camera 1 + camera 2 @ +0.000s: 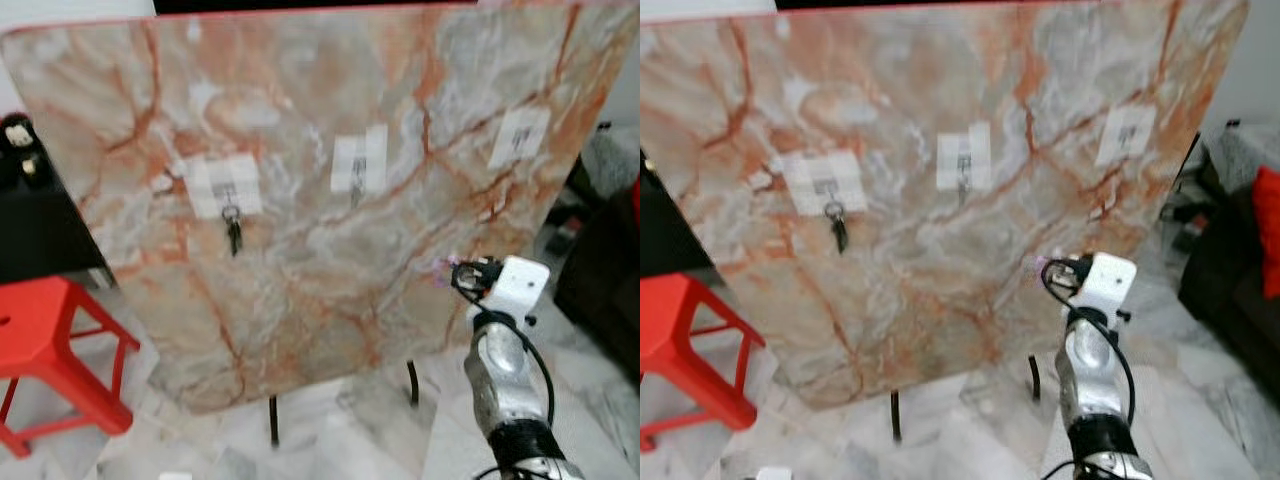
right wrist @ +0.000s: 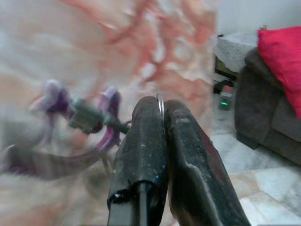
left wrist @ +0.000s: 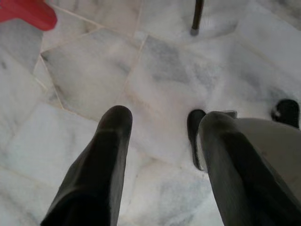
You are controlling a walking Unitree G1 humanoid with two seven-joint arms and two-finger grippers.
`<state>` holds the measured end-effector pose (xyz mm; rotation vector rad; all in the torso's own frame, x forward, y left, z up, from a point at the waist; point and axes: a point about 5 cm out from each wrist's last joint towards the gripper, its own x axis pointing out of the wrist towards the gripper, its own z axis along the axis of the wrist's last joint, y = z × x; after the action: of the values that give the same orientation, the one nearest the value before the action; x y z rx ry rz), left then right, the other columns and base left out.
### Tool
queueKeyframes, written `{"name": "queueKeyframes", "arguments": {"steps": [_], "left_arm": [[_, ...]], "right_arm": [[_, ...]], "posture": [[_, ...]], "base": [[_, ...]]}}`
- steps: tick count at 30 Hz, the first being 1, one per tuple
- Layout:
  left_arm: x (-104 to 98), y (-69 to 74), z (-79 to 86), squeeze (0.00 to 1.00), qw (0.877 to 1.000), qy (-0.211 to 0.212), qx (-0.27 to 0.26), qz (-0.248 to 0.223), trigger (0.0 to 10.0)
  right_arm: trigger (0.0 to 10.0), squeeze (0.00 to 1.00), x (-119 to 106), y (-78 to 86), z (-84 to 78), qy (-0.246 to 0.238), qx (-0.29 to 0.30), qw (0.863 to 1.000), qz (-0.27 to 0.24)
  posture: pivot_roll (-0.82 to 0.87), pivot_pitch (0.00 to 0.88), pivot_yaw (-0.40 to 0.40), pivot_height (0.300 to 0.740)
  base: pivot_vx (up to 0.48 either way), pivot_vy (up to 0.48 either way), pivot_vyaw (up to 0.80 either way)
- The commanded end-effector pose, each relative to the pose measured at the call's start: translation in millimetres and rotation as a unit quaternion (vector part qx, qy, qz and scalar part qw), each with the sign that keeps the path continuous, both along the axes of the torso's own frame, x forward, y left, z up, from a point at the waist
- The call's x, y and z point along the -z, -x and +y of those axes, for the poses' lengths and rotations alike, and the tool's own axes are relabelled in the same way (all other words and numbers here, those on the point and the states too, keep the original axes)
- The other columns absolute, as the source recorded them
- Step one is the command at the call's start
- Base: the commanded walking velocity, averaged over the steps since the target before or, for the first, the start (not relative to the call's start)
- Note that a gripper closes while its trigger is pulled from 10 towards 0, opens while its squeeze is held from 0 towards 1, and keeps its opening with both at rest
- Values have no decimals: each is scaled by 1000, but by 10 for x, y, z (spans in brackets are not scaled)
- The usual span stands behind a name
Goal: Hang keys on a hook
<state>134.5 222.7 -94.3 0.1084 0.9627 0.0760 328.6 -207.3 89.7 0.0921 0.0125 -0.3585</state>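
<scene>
Keys [image 2: 80, 117] dangle from the right tool [image 2: 162, 106], pinched shut on their ring; free hook [image 1: 357, 185] lies upper right of it.

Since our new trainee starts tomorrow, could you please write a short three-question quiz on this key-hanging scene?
1. True or false: a set of keys already hangs on the leftmost hook of the marble board.
2. How many hook plates are on the board?
3. The right gripper is: A) open, B) shut on a key ring, C) resting on the red stool.

Key: 1 true, dark keys hang there. 2 three. 3 B.
</scene>
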Motion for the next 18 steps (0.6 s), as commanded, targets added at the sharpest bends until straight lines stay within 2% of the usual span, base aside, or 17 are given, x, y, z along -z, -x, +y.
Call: {"name": "queueKeyframes", "arguments": {"steps": [1,6,12,18], "left_arm": [[29,70,5,0,1000,-9,-2,18,10000],[27,68,20,0,1000,-6,-14,17,10000],[21,48,7,0,1000,-7,-3,14,10000],[38,44,-52,0,1000,-13,1,22,10000]], "right_arm": [[10000,0,-87,-55,-20,-3,5,1000,-13],[10000,0,-169,-137,34,-5,-4,1000,-24],[10000,0,-218,-173,69,-9,-6,999,-32],[10000,0,-209,-166,82,-9,-6,999,-34]], "posture": [[-18,0,-44,740],[-19,0,-48,740],[-18,0,-48,740],[-14,0,-47,740]], "base": [[0,0,0],[0,0,0],[0,0,0],[0,-322,0]]}}
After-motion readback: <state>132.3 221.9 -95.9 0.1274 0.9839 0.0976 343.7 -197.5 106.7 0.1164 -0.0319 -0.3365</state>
